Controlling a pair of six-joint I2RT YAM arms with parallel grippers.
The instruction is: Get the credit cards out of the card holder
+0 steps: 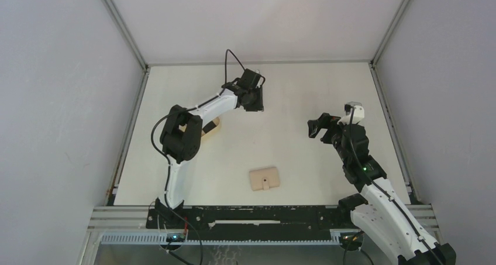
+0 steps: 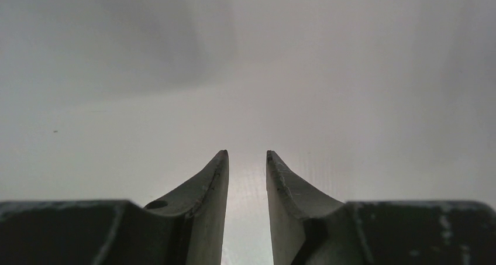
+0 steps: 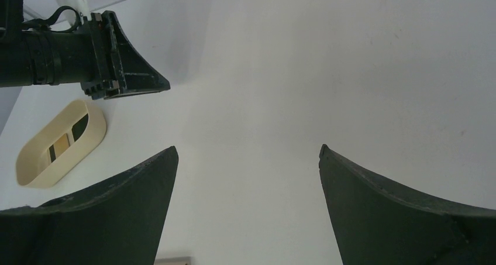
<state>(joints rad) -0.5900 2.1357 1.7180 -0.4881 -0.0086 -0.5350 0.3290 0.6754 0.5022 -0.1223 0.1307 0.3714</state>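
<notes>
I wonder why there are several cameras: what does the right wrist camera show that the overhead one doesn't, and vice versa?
Only the right wrist: the whole oval tray, with dark and tan cards lying in it. Only overhead: the whole card holder, folded shut with its tab. Both: the left gripper and the white table.

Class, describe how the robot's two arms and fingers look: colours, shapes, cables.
Both arms: white links, black joints. A black cable loops above the left arm; a green light shows on the right arm. The fingers are dark tapering wedges.
</notes>
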